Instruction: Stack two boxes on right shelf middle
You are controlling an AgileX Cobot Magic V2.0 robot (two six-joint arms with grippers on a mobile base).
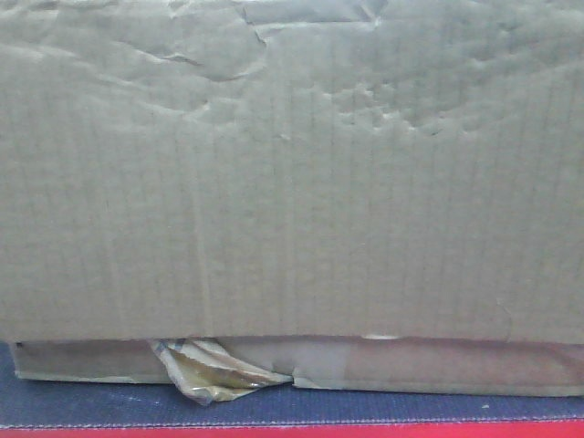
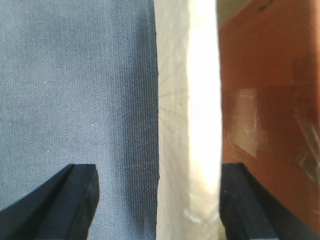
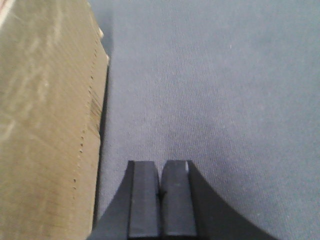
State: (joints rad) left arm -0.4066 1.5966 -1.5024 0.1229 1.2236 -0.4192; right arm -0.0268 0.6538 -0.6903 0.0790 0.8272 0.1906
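From the front, the brown box (image 1: pixel 292 182) fills the view, resting on a grey-blue deck (image 1: pixel 82 406) with a wad of tape (image 1: pixel 214 372) at its bottom edge. The left gripper (image 2: pixel 159 172) points along the deck, jaws spread wide around the box's pale edge, gripping nothing. The right gripper (image 3: pixel 161 172) points along bare deck, jaws pressed together and empty, with the box just beside it.

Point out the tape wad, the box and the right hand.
tape wad (image 1: pixel 214 372): front view, on its crumpled middle.
box (image 1: pixel 292 182): front view, middle of its wrinkled face.
right hand (image 3: pixel 161 170): right wrist view, between its closed fingertips.
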